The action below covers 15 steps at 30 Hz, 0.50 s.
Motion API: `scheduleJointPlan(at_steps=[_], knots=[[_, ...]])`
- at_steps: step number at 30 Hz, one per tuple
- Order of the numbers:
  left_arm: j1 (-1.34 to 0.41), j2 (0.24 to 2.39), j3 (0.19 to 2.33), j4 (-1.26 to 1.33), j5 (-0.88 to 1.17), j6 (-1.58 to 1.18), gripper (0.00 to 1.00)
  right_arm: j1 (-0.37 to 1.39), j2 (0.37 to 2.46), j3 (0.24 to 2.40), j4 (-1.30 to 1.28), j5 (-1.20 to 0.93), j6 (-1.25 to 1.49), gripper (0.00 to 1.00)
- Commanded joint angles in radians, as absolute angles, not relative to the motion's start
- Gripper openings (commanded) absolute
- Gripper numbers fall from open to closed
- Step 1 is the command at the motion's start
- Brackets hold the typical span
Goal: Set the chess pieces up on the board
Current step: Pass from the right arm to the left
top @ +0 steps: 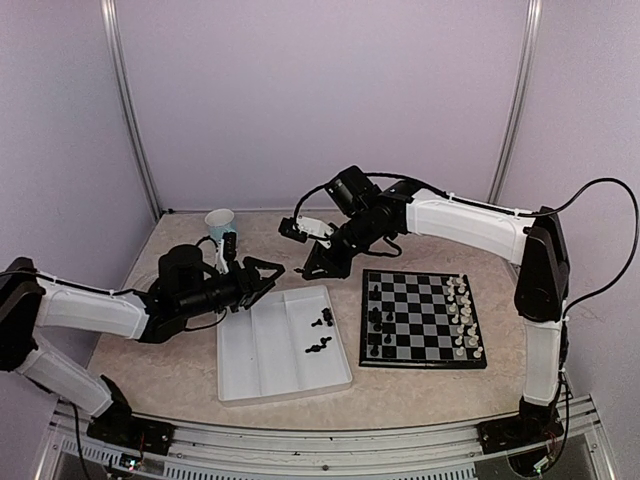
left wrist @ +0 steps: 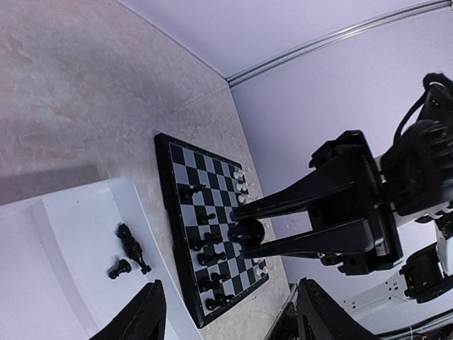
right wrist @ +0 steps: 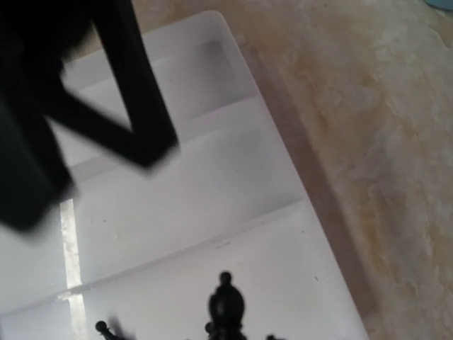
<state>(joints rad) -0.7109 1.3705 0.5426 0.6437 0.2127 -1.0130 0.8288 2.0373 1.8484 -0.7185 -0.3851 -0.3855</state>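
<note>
Right pincer [left wrist: 239,229] grasping a black chess piece [left wrist: 249,231] over white tray [top: 262,352]; left pincer [top: 268,271] released, empty.

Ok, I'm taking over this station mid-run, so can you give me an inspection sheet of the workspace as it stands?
Surface: marbled beige table, bearing tray, board and cup.
Job's things: board at right, black chess pieces on its left columns, white pieces on its right; loose black pieces lie in the white tray, in the compartment nearest the board.
Clutter: paper cup at the back left.
Tools: left tool open, holding nothing, by the tray's far edge; right tool shut on a black piece near the tray's far right corner.
Cables: black cable loops off the right arm.
Surroundings: pale walls, metal poles; nothing else seen.
</note>
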Motion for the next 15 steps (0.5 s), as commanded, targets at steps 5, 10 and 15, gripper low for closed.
scheduleJointPlan(at_steps=[5,10,15], knots=[[-0.737,1.509,0.614,0.798,0.333,-1.085,0.6,0.839,2.006,1.826,-0.712,-0.409,-0.403,0.03],[-0.738,1.558,0.626,0.838,0.357,-1.109,0.54,0.848,2.003,1.826,-0.713,-0.414,-0.408,0.04],[-0.738,1.584,0.628,0.871,0.366,-1.127,0.49,0.854,2.0,1.821,-0.713,-0.423,-0.408,0.04]])
